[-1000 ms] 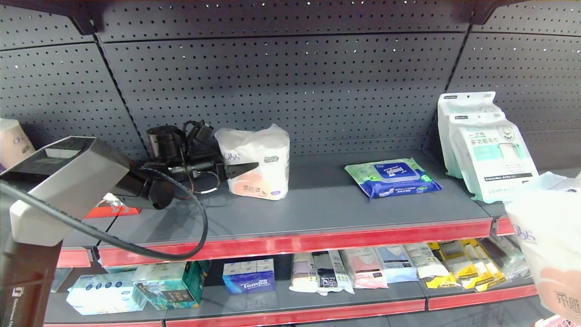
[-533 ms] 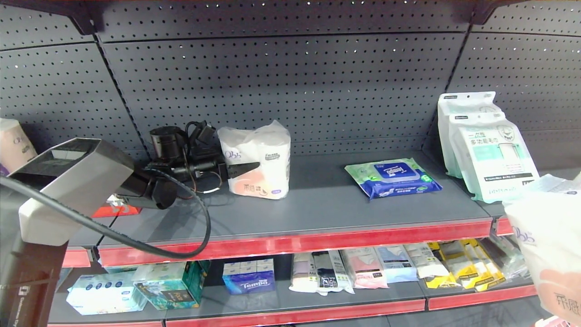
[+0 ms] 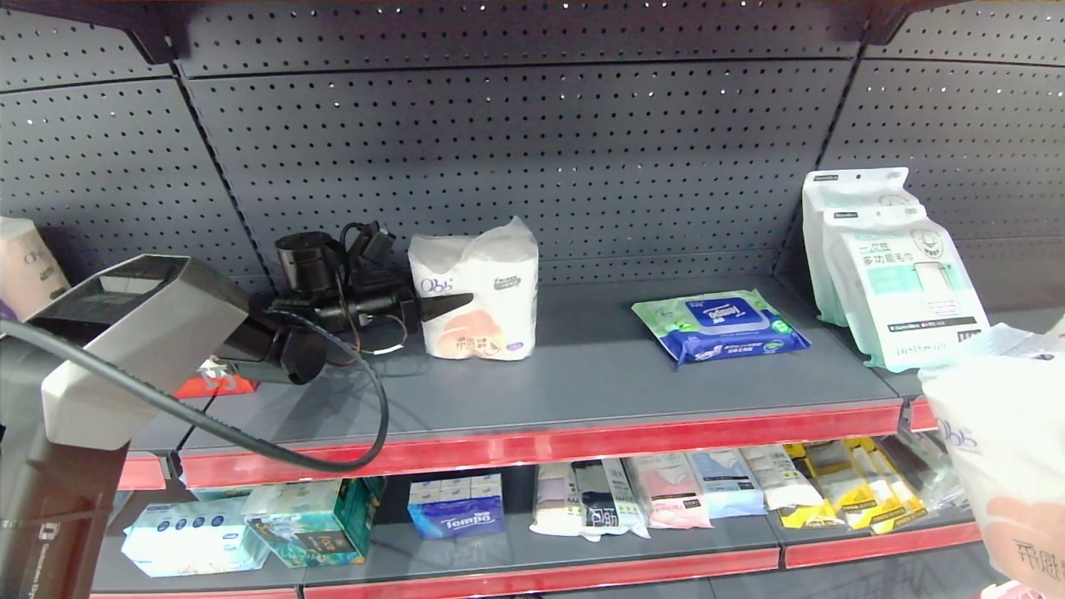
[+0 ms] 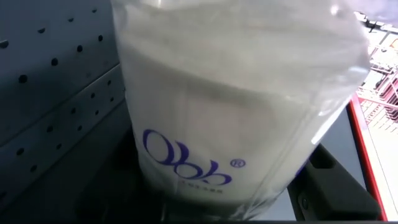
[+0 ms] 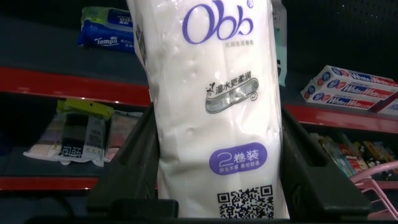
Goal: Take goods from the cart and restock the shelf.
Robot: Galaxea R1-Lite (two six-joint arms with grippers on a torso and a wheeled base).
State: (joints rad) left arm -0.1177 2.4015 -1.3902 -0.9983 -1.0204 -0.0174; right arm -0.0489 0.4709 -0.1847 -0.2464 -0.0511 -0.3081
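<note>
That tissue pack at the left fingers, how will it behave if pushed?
Likely light and squashy: the tissue pack is soft rolls in loose, wrinkled film. Standing upright on end, it may tip under a high push. Glossy film probably slides.

the left arm (image 3: 137, 333) is a boxy silver-grey shell with a white edge; a thick black cable (image 3: 383, 408) loops to the black wrist (image 3: 333, 291), thin wires (image 3: 391, 339), tapered black left gripper (image 3: 474, 287).
</note>
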